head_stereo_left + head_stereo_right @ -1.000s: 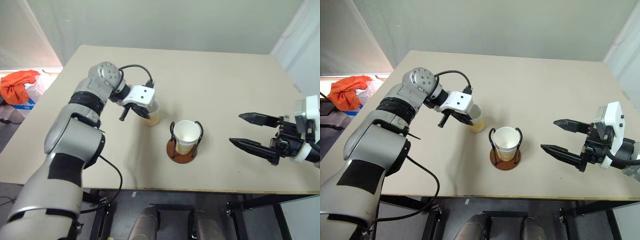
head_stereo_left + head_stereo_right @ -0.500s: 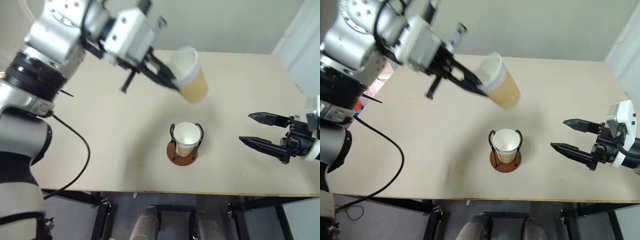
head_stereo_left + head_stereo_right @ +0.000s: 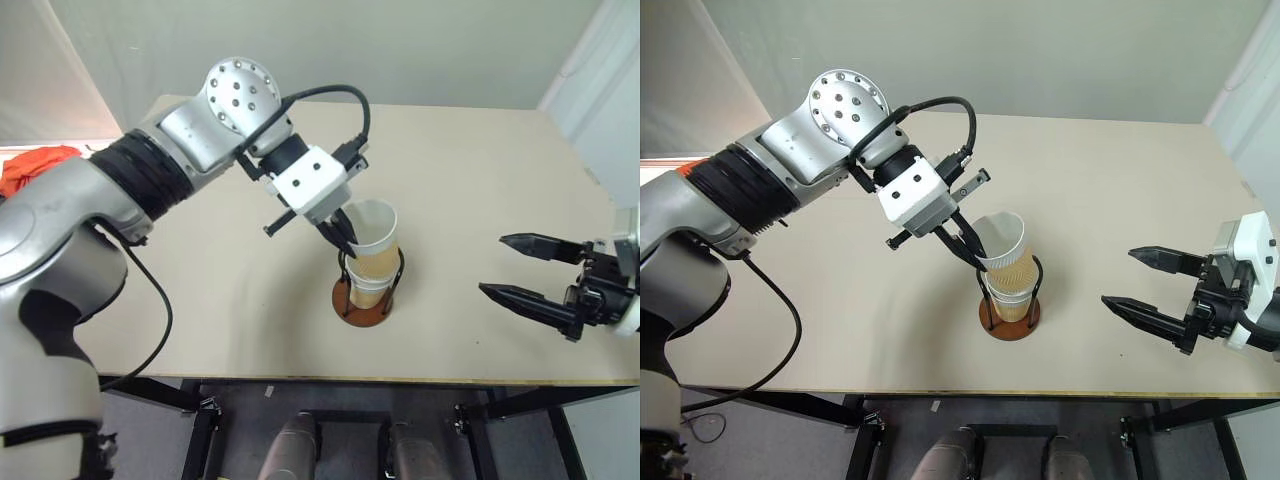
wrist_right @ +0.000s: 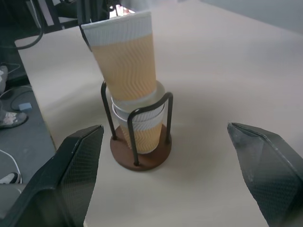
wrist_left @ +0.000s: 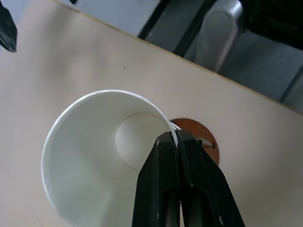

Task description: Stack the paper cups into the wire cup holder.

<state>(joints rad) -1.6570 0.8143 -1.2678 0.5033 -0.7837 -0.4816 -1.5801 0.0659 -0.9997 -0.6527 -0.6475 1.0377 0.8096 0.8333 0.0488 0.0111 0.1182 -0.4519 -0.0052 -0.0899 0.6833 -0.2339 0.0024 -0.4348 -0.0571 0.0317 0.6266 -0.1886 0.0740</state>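
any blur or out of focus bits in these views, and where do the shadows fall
Left eye view: sharp, with a soft shadow on the table beside the wire cup holder. Left wrist view: the left gripper fingers look soft up close; the held paper cup is evenly lit, without glare. Right wrist view: the right gripper fingers are slightly soft, while the cups stay crisp.

A beige table [image 3: 480, 190] stands before a pale wall [image 3: 400, 40]; an orange cloth [image 3: 25, 170] lies beside it on the floor.
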